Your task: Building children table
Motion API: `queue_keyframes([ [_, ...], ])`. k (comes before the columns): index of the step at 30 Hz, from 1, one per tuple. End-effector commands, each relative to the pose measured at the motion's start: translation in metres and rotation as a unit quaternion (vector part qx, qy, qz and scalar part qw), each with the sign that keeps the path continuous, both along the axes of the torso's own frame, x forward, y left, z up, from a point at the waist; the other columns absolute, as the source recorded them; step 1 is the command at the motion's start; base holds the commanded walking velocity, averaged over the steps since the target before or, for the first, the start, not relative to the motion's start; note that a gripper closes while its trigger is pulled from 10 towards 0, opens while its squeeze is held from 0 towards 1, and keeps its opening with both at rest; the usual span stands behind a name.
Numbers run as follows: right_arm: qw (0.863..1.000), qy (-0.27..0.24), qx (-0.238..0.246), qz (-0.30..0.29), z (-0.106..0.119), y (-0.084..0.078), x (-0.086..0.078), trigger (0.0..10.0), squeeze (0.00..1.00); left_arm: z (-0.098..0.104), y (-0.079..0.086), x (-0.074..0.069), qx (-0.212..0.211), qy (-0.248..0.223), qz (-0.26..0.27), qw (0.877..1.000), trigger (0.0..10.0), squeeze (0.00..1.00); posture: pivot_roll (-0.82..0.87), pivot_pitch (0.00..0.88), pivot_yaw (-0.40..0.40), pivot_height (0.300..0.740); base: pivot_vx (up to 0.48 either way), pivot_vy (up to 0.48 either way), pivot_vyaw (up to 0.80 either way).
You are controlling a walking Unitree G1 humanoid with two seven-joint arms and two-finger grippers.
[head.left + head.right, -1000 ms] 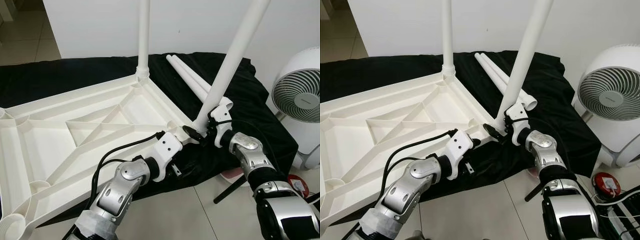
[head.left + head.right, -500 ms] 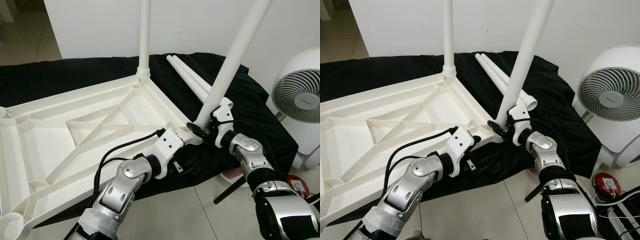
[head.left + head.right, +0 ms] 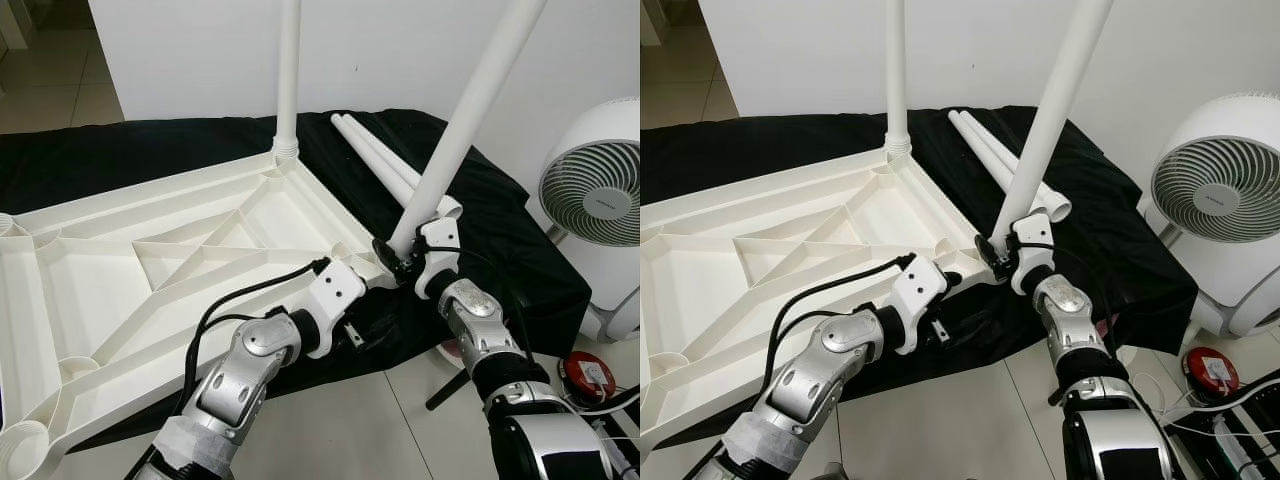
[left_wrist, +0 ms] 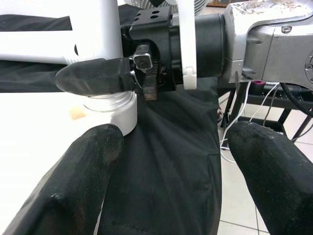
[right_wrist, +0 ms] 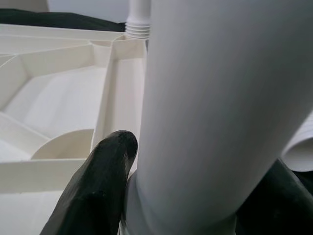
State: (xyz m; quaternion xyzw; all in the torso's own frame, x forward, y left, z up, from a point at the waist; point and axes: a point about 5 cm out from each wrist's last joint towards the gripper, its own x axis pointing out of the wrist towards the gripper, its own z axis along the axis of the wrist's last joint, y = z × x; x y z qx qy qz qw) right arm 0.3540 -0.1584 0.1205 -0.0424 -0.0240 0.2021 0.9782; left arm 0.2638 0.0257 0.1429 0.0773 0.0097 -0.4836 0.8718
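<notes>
The white table top lies upside down on a black cloth. One white leg stands upright in its far corner socket. A second leg leans over the near right corner, its base at the corner socket. My right gripper is shut on that leg just above its base; the fingers press against the tube. My left gripper is open beside the same corner, with only black cloth between its fingers. Two spare legs lie on the cloth behind.
A white fan stands on the floor to the right. A small red object and cables lie near it, and a black rod rests on the tiles under my right arm. A white wall rises behind the cloth.
My left gripper has crept forward toward the near right corner. My right forearm has swung slightly leftward while still holding the tilted leg at the corner.
</notes>
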Motion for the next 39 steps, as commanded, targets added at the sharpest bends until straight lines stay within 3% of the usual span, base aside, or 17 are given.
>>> queue_keyframes([
  [1, 0.997, 0.043, 0.035, -0.058, -0.016, 0.003, -0.005, 10.0, 0.0, -0.002, 0.003, 0.004, 0.006, -0.006, 0.03, 1.0, 10.0, 0.0, -0.01, 0.0, -0.073, 0.74, 0.0, 0.0, 0.0],
  [6, 0.99, 0.049, 0.071, -0.113, -0.017, 0.025, -0.01, 10.0, 0.0, -0.001, 0.004, 0.007, 0.005, -0.008, 0.032, 0.999, 10.0, 0.0, -0.01, 0.002, -0.072, 0.74, 0.0, 0.0, 0.0],
  [14, 0.976, 0.045, 0.078, -0.2, -0.01, 0.046, -0.019, 10.0, 0.0, 0.001, 0.007, 0.011, 0.008, -0.013, 0.033, 0.999, 10.0, 0.0, -0.02, 0.012, -0.073, 0.74, 0.0, 0.0, 0.0],
  [20, 0.979, 0.044, 0.092, -0.175, -0.003, 0.067, -0.026, 10.0, 0.0, 0.003, 0.011, 0.013, 0.006, -0.016, 0.041, 0.999, 10.0, 0.0, -0.01, 0.012, -0.073, 0.74, 0.0, 0.0, 0.0],
  [36, 0.978, 0.037, 0.097, -0.183, 0.005, 0.055, -0.026, 10.0, 0.0, 0.005, 0.013, 0.015, 0.003, -0.021, 0.044, 0.999, 10.0, 0.0, -0.01, 0.007, -0.072, 0.74, 0.0, 0.0, 0.0],
  [38, 0.976, 0.038, 0.101, -0.188, 0.006, 0.053, -0.026, 10.0, 0.0, 0.006, 0.013, 0.015, 0.003, -0.022, 0.044, 0.999, 10.0, 0.0, -0.01, 0.007, -0.072, 0.74, 0.0, 0.0, 0.0],
  [39, 0.972, 0.041, 0.128, -0.19, 0.007, 0.053, -0.027, 10.0, 0.0, 0.006, 0.013, 0.016, 0.003, -0.023, 0.044, 0.999, 10.0, 0.0, -0.01, 0.007, -0.072, 0.74, 0.0, 0.0, 0.0],
])
